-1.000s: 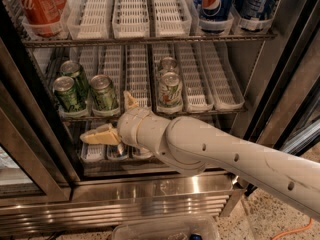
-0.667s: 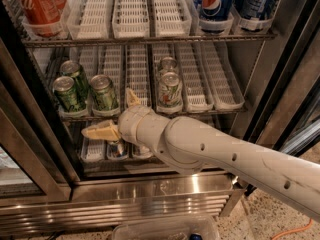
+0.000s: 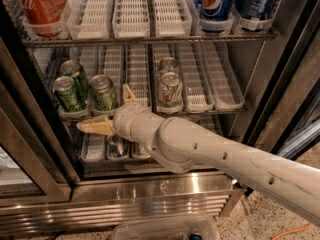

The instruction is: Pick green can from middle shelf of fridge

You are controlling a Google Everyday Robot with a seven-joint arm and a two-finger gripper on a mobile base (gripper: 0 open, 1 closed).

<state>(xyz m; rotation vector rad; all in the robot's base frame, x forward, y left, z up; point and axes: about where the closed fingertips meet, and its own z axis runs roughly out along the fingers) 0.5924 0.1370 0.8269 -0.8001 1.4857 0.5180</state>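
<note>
**Change:** compared with a second ago, the cream two-finger gripper (image 3: 102, 107) sits slightly closer to the front of the middle shelf (image 3: 197, 79), a wire rack with long white slotted plastic lanes. The shift is small, and the arm pose otherwise looks the same.

**Target:** the green can (image 3: 104, 91) is a small soda can with a dull olive body, pale markings and a silver pull-tab top. It stands upright at the front of its lane and has not moved. Two brighter green cans (image 3: 67, 93) stand just to its left, and two whitish cans (image 3: 170, 88) stand a few lanes to its right.

**Hand:** it is spread wide and holds nothing. The upper finger (image 3: 128, 93) points up just beside the can's right side. The lower finger (image 3: 95, 126) points left, below the rack's front edge. It cannot be told whether either finger touches the can.

**Reading:** this is the late approach, with the grasp not yet made. The small shift suggests the jaws are being lined up on the can. The lower finger looks too low to bracket the can body, so some lift or wrist turn is probably needed before closing.

**Risk:** the nearest bright green can is close enough that the left-hand finger could nudge it.

**Fridge:** the tall stainless steel fridge (image 3: 150, 199) stands open.
</note>
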